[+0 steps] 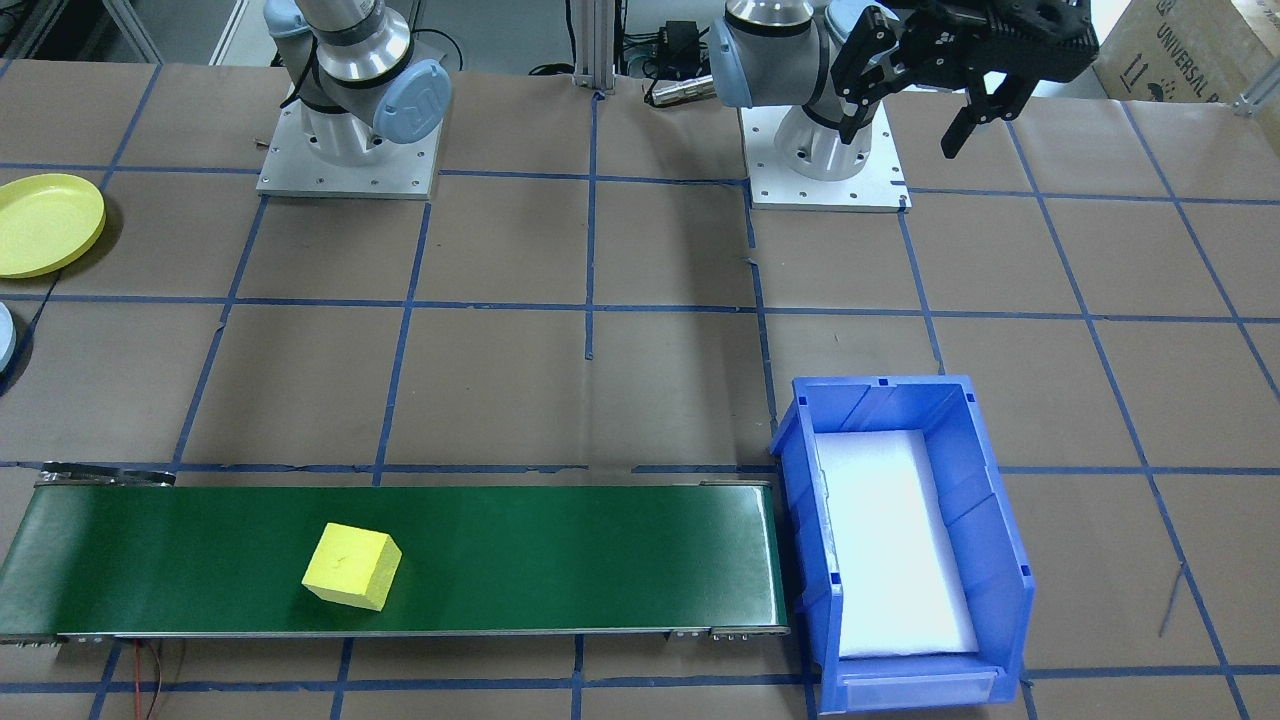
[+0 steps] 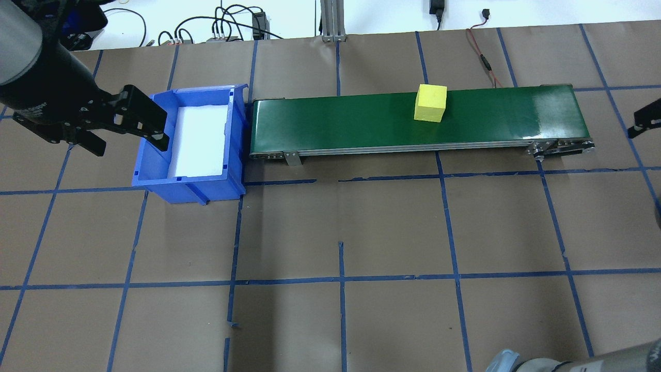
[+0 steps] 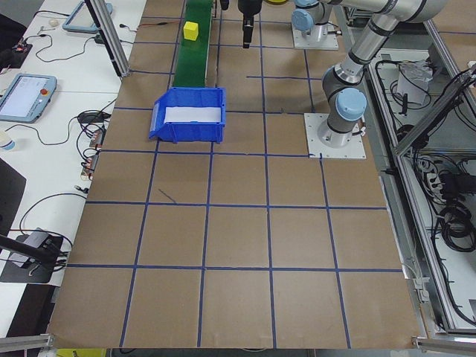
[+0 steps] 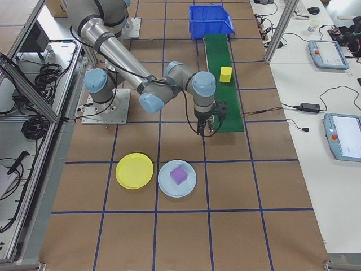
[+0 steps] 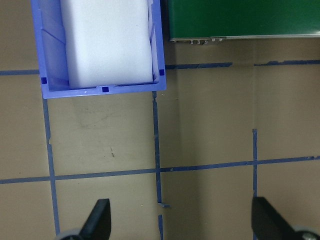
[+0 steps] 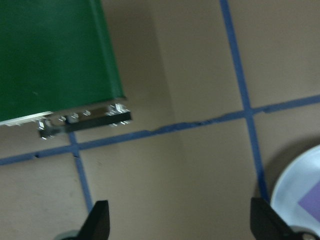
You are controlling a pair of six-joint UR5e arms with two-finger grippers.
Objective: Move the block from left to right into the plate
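Brown paper is covering the whole table (image 3: 238, 245), with blue tape lines (image 2: 341, 279) running across it in a big grid. A white bench (image 4: 316, 113) is sitting along the far side with teach pendants (image 4: 343, 136) and loose cables (image 4: 282, 107) lying around on it. Aluminium frame posts (image 3: 108, 37) are standing at the edges, and a cardboard box (image 1: 1190, 50) is poking in at one corner.

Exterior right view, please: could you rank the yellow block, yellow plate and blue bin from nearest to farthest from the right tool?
1. Yellow block, on the green belt just beyond the right tool.
2. Yellow plate, on the table on the near side.
3. Blue bin, at the belt's far end.
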